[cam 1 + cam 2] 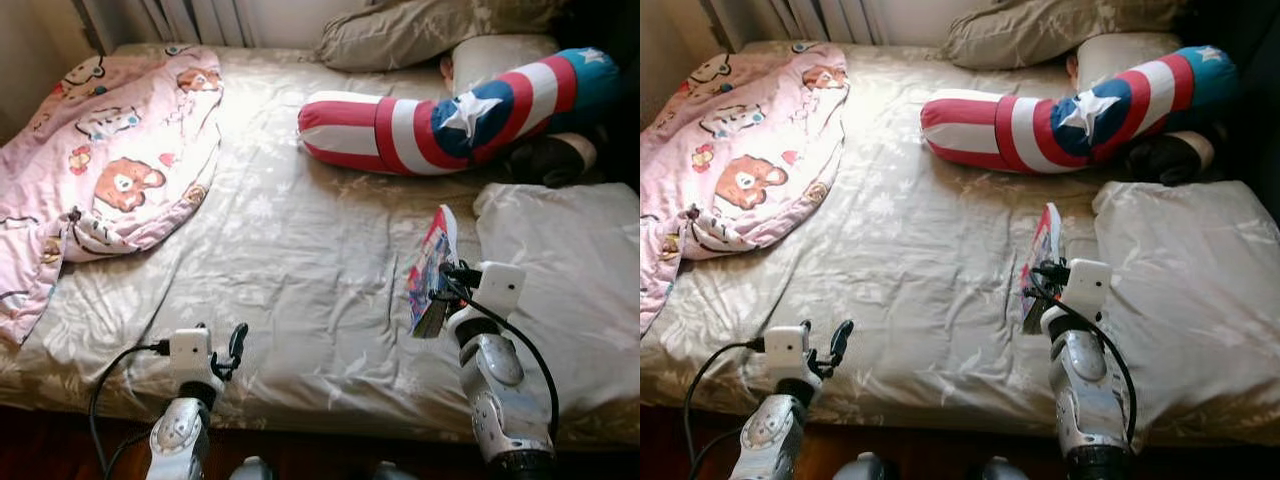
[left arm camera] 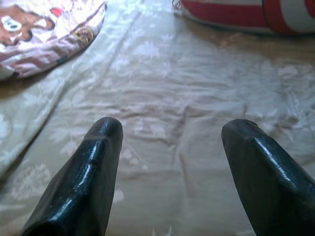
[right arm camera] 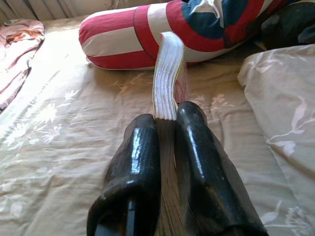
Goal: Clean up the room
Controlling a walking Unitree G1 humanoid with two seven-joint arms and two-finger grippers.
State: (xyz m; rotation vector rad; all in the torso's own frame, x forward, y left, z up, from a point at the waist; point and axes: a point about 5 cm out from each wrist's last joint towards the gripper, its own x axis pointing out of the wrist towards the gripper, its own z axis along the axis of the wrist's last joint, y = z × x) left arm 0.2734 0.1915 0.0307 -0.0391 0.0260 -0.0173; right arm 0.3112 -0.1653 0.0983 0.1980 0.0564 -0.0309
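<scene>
1. Step in hand, by judgement: picking stray things off the bed; thin colourful paperback book (image 1: 432,268) already gripped and raised on edge over the beige floral bedsheet (image 1: 300,260), not yet carried anywhere.
2. Next move, by judgement: taking the book off the bed to a proper place, with a steady clamp, since the limp pages bend above the fingers and could slip.
3. Far to the left of both pincers: crumpled pink cartoon-print blanket (image 1: 100,160), heaped on the sheet and likely waiting for folding.
4. Left gripper (image 2: 170,142): spread wide, holding nothing, poised well above bare sheet near the front edge of the bed, well apart from the blanket.
5. Right gripper (image 3: 166,125): clamped tight on the book's side edge, about midway along, pages fanning up beyond the fingertips (image 3: 142,130).
6. Beyond the book: long red, white and blue striped bolster with a white star (image 1: 450,115), lying across the bed.
7. Just to the right of the right gripper: beige pillow (image 1: 570,260), close beside the book, contact not clear.
</scene>
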